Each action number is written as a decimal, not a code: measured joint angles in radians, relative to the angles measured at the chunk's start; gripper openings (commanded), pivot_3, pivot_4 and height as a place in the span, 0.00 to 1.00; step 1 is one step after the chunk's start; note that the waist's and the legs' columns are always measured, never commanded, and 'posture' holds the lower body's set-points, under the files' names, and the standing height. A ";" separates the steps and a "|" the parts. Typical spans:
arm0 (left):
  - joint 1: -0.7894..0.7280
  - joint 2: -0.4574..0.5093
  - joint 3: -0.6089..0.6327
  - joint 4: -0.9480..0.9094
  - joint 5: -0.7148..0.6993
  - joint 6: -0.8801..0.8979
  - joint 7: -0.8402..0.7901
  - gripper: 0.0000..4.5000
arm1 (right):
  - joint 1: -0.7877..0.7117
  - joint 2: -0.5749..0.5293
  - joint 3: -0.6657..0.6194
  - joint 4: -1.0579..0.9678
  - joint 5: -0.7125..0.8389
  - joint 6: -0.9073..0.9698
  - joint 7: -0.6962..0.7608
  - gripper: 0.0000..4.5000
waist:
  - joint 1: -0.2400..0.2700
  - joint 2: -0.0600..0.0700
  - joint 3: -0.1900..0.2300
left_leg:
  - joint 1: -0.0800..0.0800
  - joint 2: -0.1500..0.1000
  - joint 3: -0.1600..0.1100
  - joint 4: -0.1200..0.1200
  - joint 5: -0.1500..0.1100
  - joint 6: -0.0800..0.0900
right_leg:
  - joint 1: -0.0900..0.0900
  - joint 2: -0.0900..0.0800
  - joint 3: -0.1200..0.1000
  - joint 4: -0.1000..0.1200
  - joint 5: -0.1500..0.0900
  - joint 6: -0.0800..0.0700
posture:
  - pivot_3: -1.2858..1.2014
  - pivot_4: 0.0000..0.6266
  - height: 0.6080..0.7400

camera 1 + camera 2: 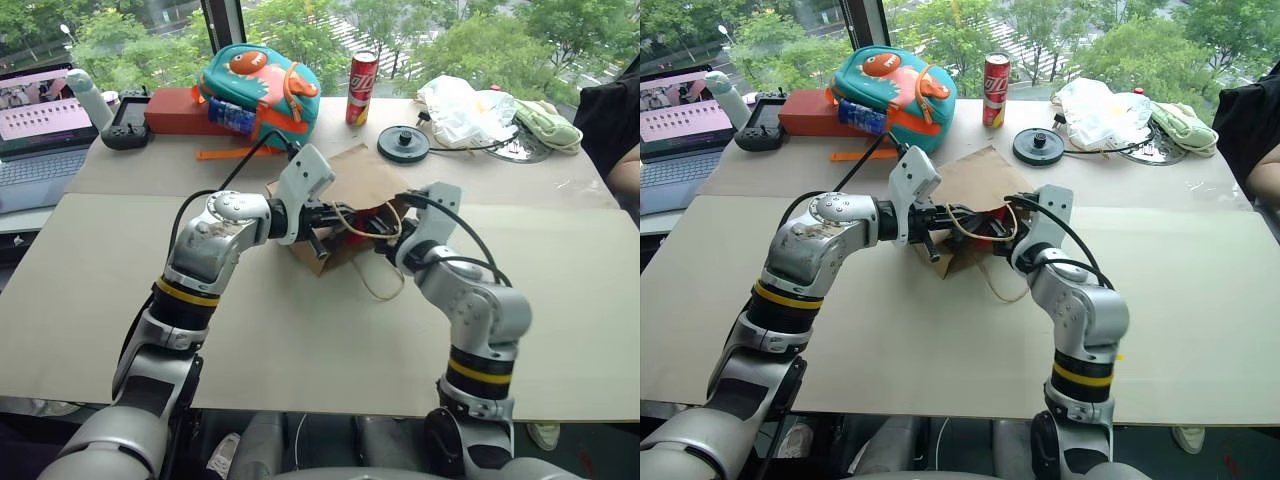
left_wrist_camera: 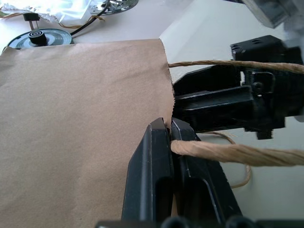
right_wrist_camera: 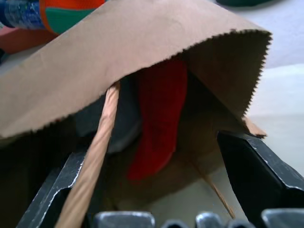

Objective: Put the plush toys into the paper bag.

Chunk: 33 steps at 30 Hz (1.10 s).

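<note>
The brown paper bag (image 1: 358, 180) lies on its side in the middle of the table, its mouth facing me. My left gripper (image 2: 169, 124) is shut on the bag's rim beside a cord handle (image 2: 237, 153) and holds the mouth up. My right gripper (image 3: 153, 147) stands open just at the mouth with nothing between its fingers. Inside the bag, the right wrist view shows the red chili plush toy (image 3: 159, 114) resting against the back, with a grey fuzzy toy (image 3: 124, 118) in shadow beside it. A cord handle (image 3: 97, 156) crosses in front of the opening.
Behind the bag stand a teal and orange backpack (image 1: 260, 85), a red can (image 1: 361, 88), a black round disc (image 1: 403, 143) and a white plastic bag (image 1: 465, 108). A laptop (image 1: 35, 125) and a controller (image 1: 125, 125) sit far left. A person's arm (image 1: 622, 165) is at the right edge.
</note>
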 measured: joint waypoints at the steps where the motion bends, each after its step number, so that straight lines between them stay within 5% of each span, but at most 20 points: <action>1: 0.000 0.000 0.000 0.000 0.000 0.000 0.001 0.04 | 0.017 -0.035 0.008 -0.042 0.014 0.029 0.018 0.87 | 0.000 0.000 0.000 | 0.000 0.000 0.000 0.000 0.000 0.000 | 0.000 0.000 0.000 0.000 0.000 0.000 | 0.52 0.24 0.99; 4: 0.003 0.001 0.001 0.000 0.000 0.000 0.003 0.04 | 0.072 -0.146 0.082 -0.129 0.039 0.083 0.091 0.87 | -0.002 0.000 0.000 | 0.001 0.000 0.000 0.000 0.000 0.000 | 0.001 0.001 0.000 0.000 0.000 0.001 | 0.52 0.24 0.99; 16: 0.004 -0.009 0.000 0.000 0.000 0.000 0.011 0.04 | 0.122 -0.156 0.341 0.072 -0.071 -0.058 0.128 0.87 | -0.012 0.000 0.000 | 0.002 0.000 0.000 0.001 0.000 0.000 | 0.002 0.001 0.001 0.000 0.000 0.001 | 0.52 0.24 0.99; 27: 0.004 -0.007 0.001 0.000 0.000 0.000 0.017 0.04 | 0.129 -0.148 0.356 0.130 -0.142 -0.150 0.134 0.02 | -0.014 0.000 0.000 | 0.005 0.001 0.000 0.001 0.000 0.000 | 0.004 0.002 0.000 0.000 -0.001 0.001 | 0.52 0.24 0.99; 33: 0.004 -0.007 0.001 0.000 0.000 0.000 0.019 0.04 | 0.130 -0.160 0.355 0.128 -0.143 -0.150 0.159 0.01 | -0.013 0.000 0.000 | 0.005 0.001 0.000 0.001 0.000 0.000 | 0.004 0.002 0.000 0.000 -0.001 0.001 | 0.52 0.24 0.99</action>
